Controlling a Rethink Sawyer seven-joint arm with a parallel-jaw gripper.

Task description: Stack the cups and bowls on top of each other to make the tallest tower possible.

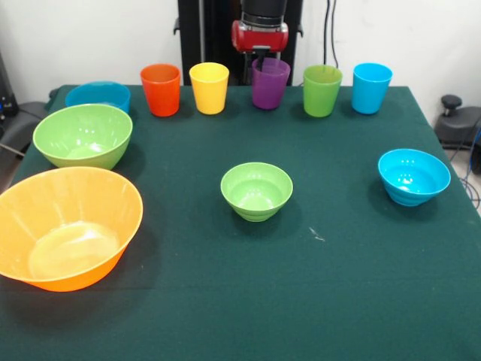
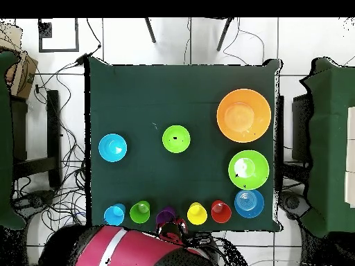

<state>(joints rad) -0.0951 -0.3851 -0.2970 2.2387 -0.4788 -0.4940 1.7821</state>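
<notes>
Five tapered plastic cups stand upright, mouths up, along the table's robot-side edge: orange point(image 1: 161, 89), yellow point(image 1: 209, 87), purple point(image 1: 270, 83), green point(image 1: 322, 90), light blue point(image 1: 371, 87). Five glossy plastic bowls rest mouth-up: large orange point(image 1: 66, 226), medium green point(image 1: 83, 135), medium blue point(image 1: 98, 95), small green point(image 1: 256, 190), small blue point(image 1: 413, 176). The red-and-black gripper point(image 1: 261, 54) hangs at the purple cup's rim; I cannot tell its finger spread.

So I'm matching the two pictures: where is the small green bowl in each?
Front view: small green bowl near the table's middle, toward the viewer from the purple cup.
Overhead view: small green bowl mid-table, above the purple cup.
Shared landmark: the big orange bowl.
</notes>
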